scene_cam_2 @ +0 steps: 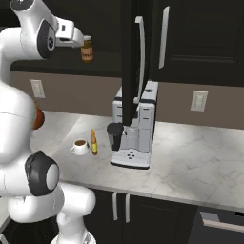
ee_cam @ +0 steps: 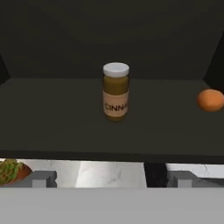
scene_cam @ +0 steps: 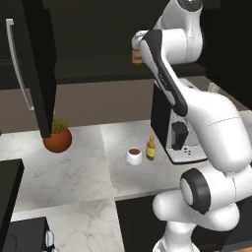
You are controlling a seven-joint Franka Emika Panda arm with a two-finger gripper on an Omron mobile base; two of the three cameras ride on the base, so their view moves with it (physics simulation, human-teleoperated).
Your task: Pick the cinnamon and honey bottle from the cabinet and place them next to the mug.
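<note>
End effector [ee_cam: 111,178] was wide open and held nothing. Cinnamon [ee_cam: 116,91] stood upright in the middle of the frame, on the cabinet [ee_cam: 52,109] shelf (honey bottle [scene_cam: 150,147] already sat beside the mug [scene_cam: 134,156]). It should go straight in, then squeeze the jar's middle.

cinnamon jar [ee_cam: 116,91] label: dark letters "CINNA", and the rest of the word goes round the side
honey bottle [scene_cam: 150,147] label: too small to read
coffee machine [scene_cam_2: 136,127]: no words to read
</note>
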